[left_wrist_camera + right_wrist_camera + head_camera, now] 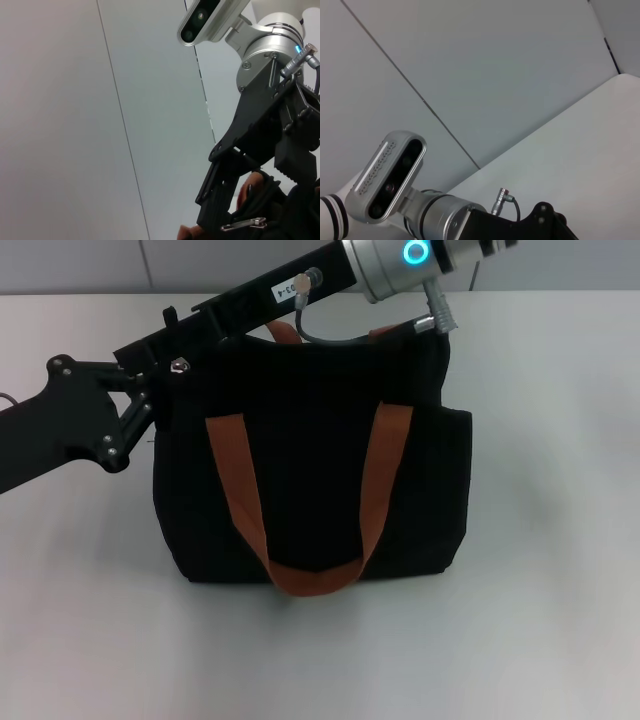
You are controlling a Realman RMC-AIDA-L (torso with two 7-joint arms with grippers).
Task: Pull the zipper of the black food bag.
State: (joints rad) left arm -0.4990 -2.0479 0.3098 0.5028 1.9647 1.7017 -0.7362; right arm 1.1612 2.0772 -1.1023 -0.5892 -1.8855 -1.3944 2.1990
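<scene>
The white table [560,620] is carrying the black food bag [315,480], which is standing upright near its middle with its rust-brown handles [300,575] hanging down the front. The bag's top edge, and so the zip line, is running side to side across the head view.

The right gripper [175,325] is reaching across that top edge from the right to the bag's left corner. The left gripper [150,405] is coming in from the left at the same corner. The right is spread and the left is pinching something.

The zipper [181,366] is sitting at that left corner, just beside both, so I judge the pull should be running rightward along the top edge.
</scene>
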